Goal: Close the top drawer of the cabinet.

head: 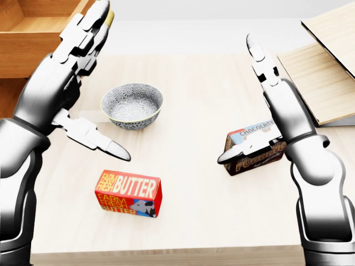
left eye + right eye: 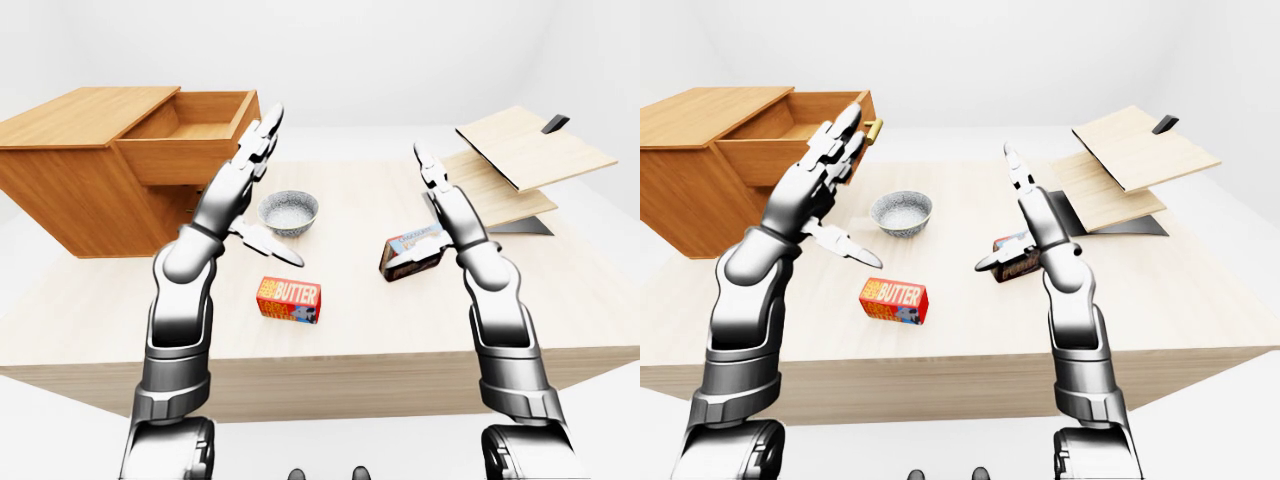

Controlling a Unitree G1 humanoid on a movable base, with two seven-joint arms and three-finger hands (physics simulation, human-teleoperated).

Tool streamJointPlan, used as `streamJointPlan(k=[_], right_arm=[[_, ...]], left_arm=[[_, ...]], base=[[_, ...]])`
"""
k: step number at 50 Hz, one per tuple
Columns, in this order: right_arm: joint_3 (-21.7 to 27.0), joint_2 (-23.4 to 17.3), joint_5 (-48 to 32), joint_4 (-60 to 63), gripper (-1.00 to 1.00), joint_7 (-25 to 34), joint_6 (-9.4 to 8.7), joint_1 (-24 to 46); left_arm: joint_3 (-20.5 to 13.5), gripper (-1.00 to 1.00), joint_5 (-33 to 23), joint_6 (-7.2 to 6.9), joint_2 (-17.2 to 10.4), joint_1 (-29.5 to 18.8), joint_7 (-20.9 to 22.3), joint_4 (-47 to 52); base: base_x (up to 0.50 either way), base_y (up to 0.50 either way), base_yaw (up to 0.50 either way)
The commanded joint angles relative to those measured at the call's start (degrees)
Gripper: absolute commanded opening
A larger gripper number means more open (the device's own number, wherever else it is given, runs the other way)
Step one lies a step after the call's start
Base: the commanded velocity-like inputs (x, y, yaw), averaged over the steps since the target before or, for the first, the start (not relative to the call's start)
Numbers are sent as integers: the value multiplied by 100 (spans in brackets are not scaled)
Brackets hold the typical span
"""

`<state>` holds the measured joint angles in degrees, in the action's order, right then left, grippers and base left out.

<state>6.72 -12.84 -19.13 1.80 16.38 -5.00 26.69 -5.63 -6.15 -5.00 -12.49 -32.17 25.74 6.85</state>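
Note:
The wooden cabinet (image 2: pixel 70 185) stands at the left of the table. Its top drawer (image 2: pixel 185 140) is pulled out, and a brass handle (image 2: pixel 873 128) shows on the drawer's face. My left hand (image 1: pixel 100 77) is raised and open, its fingers (image 1: pixel 89 27) stretched up just before the drawer's face, hiding most of the handle in the head view. Whether they touch the drawer I cannot tell. My right hand (image 1: pixel 237 100) is open too, held up over the table's right half with nothing in it.
On the pale table (image 1: pixel 194 72) sit a patterned bowl (image 1: pixel 132 105), a red butter box (image 1: pixel 128 193) and a chocolate pudding box (image 1: pixel 256 148) partly behind my right thumb. Tilted wooden boards (image 1: pixel 327 72) on a dark stand (image 2: pixel 520 226) are at the right.

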Motion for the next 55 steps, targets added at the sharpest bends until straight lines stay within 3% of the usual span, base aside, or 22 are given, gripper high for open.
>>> streamJointPlan(k=[1, 8, 27, 31, 33, 55], right_arm=[[20, -150, -145, -322, 100, 51, 0, 436], [8, -185, -239, -309, 100, 124, 0, 500], [54, -178, -68, -144, 100, 359, 0, 326], [50, -169, -65, -187, 100, 347, 0, 307], [49, -170, -66, -179, 100, 359, 0, 300], [19, -121, -89, -281, 100, 315, 0, 265]], left_arm=[[-27, 100, 77, 0, -41, -646, 76, -163], [88, 100, 98, 0, -25, -894, -96, -278], [151, 100, -32, 0, 43, -355, 9, 345], [194, 100, -80, 0, 108, -1055, -105, -311], [200, 100, -84, 0, 110, -1133, -120, -385], [237, 100, -125, 0, 149, -1211, -153, -487]], base=[[0, 0, 0], [0, 0, 0], [2, 0, 0], [19, 0, 0], [20, 0, 0], [20, 0, 0]])
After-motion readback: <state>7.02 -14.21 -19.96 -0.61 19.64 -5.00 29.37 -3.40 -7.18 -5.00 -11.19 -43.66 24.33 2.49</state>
